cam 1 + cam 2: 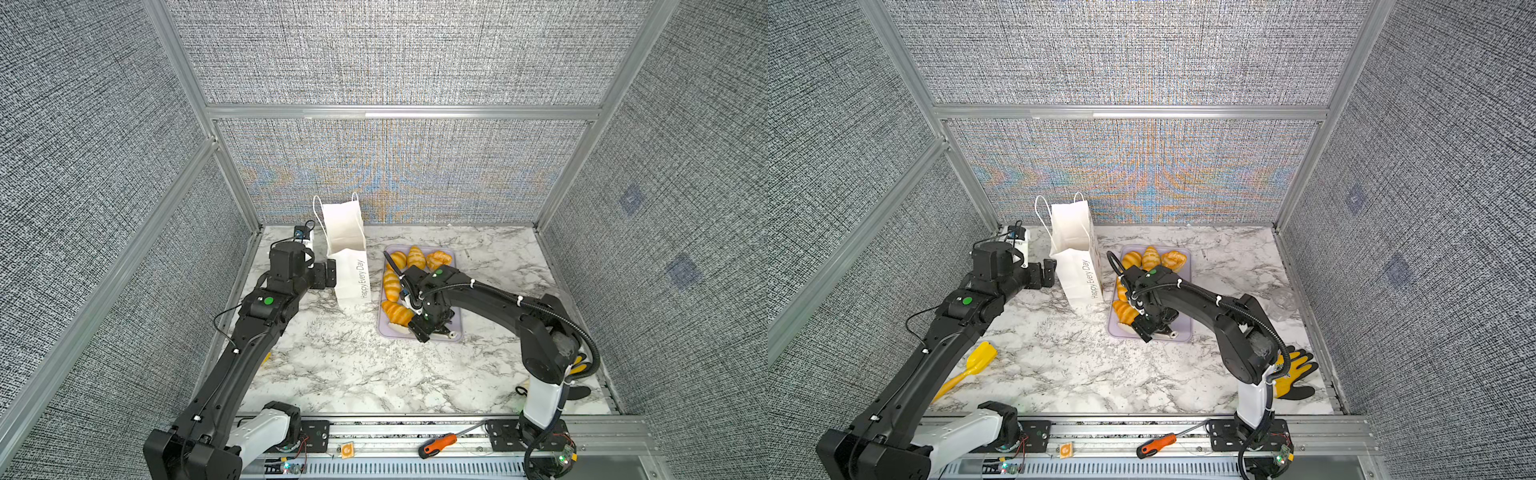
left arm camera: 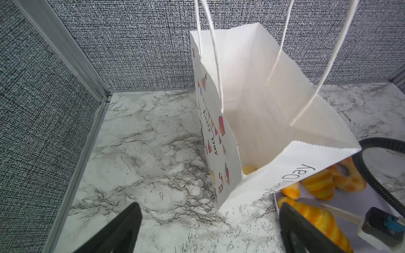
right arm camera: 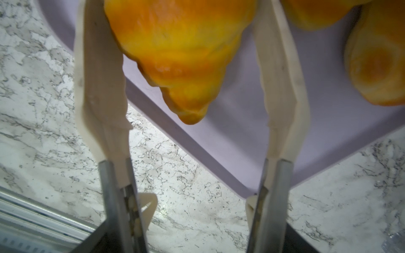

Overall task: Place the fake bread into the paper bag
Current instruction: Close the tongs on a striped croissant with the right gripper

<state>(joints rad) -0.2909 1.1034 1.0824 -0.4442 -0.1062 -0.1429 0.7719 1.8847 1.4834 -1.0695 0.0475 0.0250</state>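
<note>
The white paper bag (image 1: 351, 270) (image 1: 1079, 266) stands open at the back of the table. One yellow piece (image 2: 248, 168) shows at its bottom. Several fake bread croissants (image 1: 415, 257) (image 1: 1150, 257) lie on the lilac tray (image 1: 380, 329) to its right. My right gripper (image 3: 182, 13) is low over the tray's front. Its cream fingers (image 3: 98, 65) are open on both sides of a croissant (image 3: 179, 43) (image 1: 397, 311), which still rests on the tray. My left gripper (image 2: 210, 219) (image 1: 328, 274) stands open and empty just left of the bag.
A yellow-and-black glove (image 1: 1296, 370) lies behind the right arm's base. A yellow scoop (image 1: 980, 361) lies near the left arm. An orange-handled screwdriver (image 1: 440, 444) rests on the front rail. Grey panels wall in the marble table on three sides.
</note>
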